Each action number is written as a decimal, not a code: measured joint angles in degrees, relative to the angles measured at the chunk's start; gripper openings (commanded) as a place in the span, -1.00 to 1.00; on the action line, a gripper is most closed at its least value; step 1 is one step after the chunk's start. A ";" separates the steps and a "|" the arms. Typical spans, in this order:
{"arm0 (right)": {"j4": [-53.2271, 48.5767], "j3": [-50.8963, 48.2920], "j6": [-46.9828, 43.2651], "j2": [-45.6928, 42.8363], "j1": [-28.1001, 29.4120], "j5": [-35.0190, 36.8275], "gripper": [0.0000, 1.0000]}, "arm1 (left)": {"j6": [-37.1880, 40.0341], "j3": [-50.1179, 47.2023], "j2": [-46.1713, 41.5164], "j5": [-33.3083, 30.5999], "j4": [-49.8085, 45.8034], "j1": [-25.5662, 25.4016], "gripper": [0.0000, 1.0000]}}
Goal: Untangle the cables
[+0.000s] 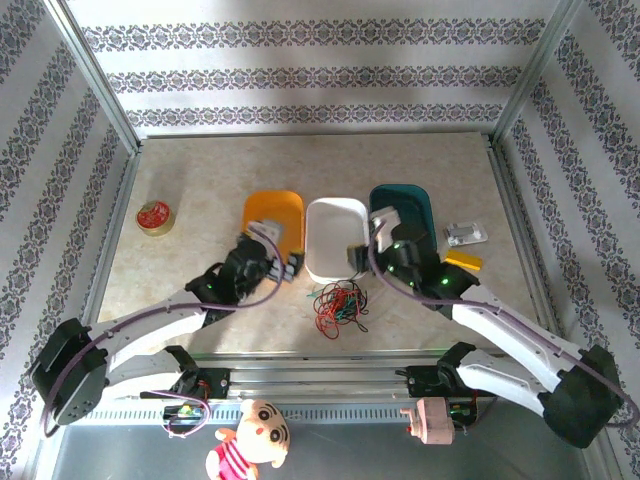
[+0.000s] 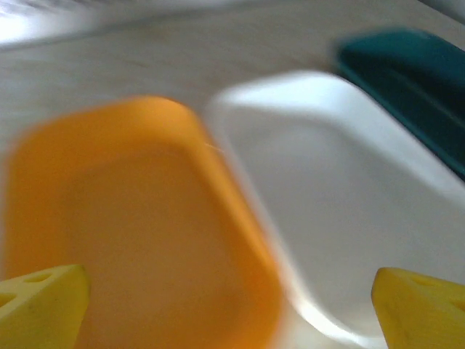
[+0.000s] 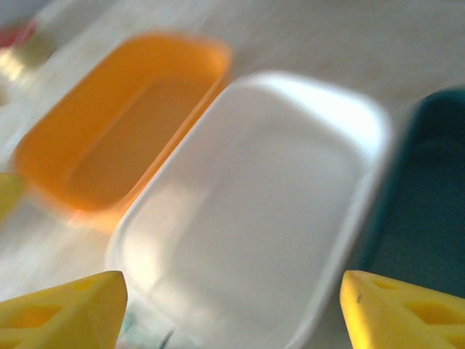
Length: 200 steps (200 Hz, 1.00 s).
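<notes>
at the far left of the table (image 1: 200, 180) a small round red-topped roll (image 1: 154, 217) is left lying well apart from everything else, and appears to have no part in the job. the left tool (image 1: 285, 262) is held just at the near right corner of the shallow orange plastic tray (image 1: 275, 218); in the left wrist view its yellow fingertips (image 2: 40, 305) are seen spread wide with nothing between them, so it is released and empty. beside the orange tray, a white rectangular plastic tray (image 1: 335, 235) is set, and the two look to be touching or nearly so. just in front of the white tray, on the bare table between the two arms, the tangle of thin red, green and black cables (image 1: 338, 305) is found as one knotted heap, still unsorted; it is judged to have been put there so that either arm can reach it. the right tool (image 1: 358, 258) is poised at the near right corner of the white tray, above and just behind the heap; its yellow fingertips (image 3: 62, 313) are parted and nothing is grasped. next, a dark teal plastic tray (image 1: 405, 205) completes the row, probably one bin per cable colour. furthest right, a small clear plastic piece (image 1: 466, 235) and a flat yellow piece (image 1: 463, 262) are left aside.
</notes>
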 measured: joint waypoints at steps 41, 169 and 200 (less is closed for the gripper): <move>-13.35 0.72 1.18 0.22 5.05 -5.64 0.02 | 0.44 3.41 0.04 12.74 -8.09 -6.58 0.98; -15.72 0.74 5.33 5.49 4.07 -11.54 -1.00 | 4.90 7.08 16.76 22.05 -6.19 -7.45 0.98; -17.40 3.13 5.29 2.21 2.95 -11.08 -1.00 | 5.40 7.10 19.37 22.60 -3.98 -7.45 0.98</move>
